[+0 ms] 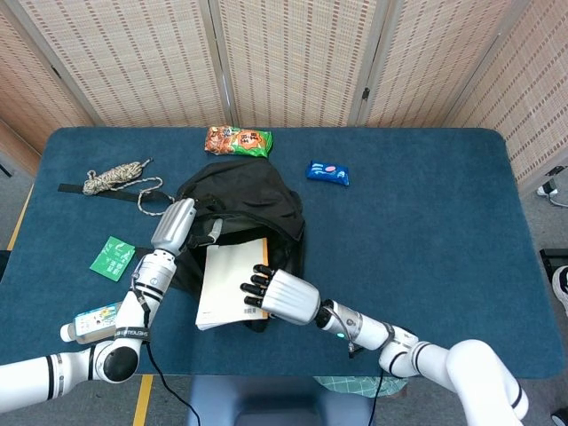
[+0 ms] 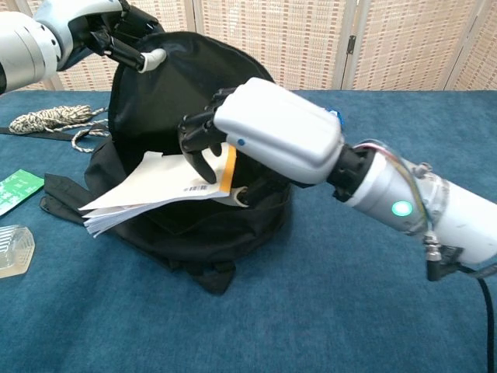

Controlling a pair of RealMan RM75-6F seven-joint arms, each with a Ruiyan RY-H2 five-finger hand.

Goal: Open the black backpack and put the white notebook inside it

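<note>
Two hands share the work in our head view: the left hand (image 1: 174, 227) grips the upper rim of the backpack (image 1: 257, 200), holding it open, while the right hand (image 1: 280, 295) pinches the notebook (image 1: 227, 282), which lies over the opening. Around the table (image 1: 417, 213) we see a rope (image 1: 115, 177), a snack bag (image 1: 239, 140), a blue packet (image 1: 327, 172), a green card (image 1: 113, 258) and a bottle (image 1: 89, 323). In our chest view, the left hand (image 2: 116, 35) lifts the backpack (image 2: 182, 101) flap high; the right hand (image 2: 256, 136) clamps the notebook (image 2: 151, 186), tilted, partly inside the mouth, its far end sticking out.
</note>
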